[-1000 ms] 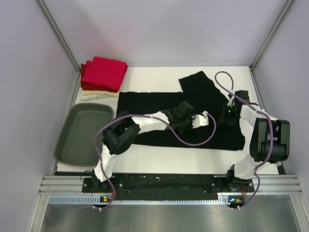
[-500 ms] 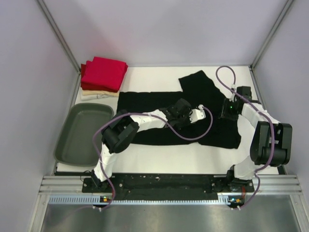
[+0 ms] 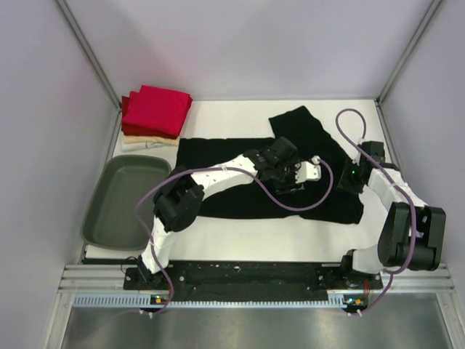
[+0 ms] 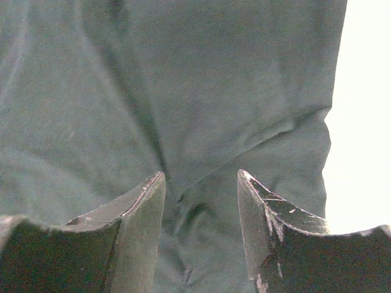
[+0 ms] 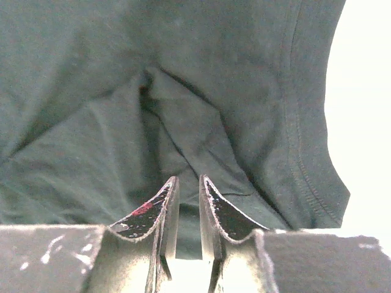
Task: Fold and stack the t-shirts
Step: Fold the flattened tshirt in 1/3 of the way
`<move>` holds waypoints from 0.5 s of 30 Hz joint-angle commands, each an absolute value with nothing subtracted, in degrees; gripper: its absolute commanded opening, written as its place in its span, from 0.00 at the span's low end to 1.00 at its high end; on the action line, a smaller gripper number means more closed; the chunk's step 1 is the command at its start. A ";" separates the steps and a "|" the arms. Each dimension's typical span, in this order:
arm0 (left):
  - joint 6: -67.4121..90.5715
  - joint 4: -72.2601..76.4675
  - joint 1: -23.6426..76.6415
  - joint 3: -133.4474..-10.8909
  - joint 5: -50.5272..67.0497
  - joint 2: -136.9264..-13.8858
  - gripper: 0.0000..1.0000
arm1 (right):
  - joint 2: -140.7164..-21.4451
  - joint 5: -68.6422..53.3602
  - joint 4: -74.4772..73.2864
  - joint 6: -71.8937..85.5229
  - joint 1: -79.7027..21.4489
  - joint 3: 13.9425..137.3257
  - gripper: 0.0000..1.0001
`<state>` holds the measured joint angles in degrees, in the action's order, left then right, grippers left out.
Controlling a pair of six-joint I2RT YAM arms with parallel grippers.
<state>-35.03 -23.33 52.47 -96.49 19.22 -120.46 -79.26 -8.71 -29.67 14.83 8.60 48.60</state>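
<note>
The left gripper (image 4: 200, 178) is seen with its jaws apart, set low over the plain black soft-cloth t-shirt (image 4: 183, 91). A raised crease lies beneath the gap, and nothing is clamped. The right gripper (image 5: 188, 180) is seen with its jaws drawn nearly together, only a narrow slit being left between them, at a wrinkle close to the stitched hem. No pinch of cloth is held there.

From above, the black shirt is found spread across the middle of the white table (image 3: 240, 236), with one part reaching toward the far side. The left gripper is placed over its middle and the right at its right-hand edge. The folded red cloth squares (image 3: 154, 109) are stacked on a folded cream one (image 3: 142, 143) at the far left corner, and the grey oval plastic tub (image 3: 123, 203) is set just nearer than them.

A fold is judged to be in preparation. The crease should be taken deeply enough that the cloth is not slipped. Both grips should be raised together and level, and the edge should be carried over so that hems are matched before release.
</note>
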 commanded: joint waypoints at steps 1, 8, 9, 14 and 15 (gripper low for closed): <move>-37.53 -25.06 55.98 -97.21 25.40 -119.79 0.56 | -82.87 -10.62 -28.66 15.82 8.70 46.50 0.22; -34.64 -19.17 58.18 -94.66 24.61 -122.08 0.64 | -84.46 -10.37 -26.37 15.82 8.70 45.18 0.27; -34.02 -18.20 58.27 -94.40 23.74 -122.34 0.64 | -84.81 -10.46 -26.45 15.99 8.70 45.00 0.28; -32.52 -13.72 58.45 -92.38 20.57 -123.48 0.66 | -86.04 -10.46 -26.37 15.91 8.70 44.65 0.34; -32.08 -12.84 58.45 -92.03 20.04 -123.66 0.66 | -86.31 -11.33 -26.19 15.82 8.70 44.74 0.33</move>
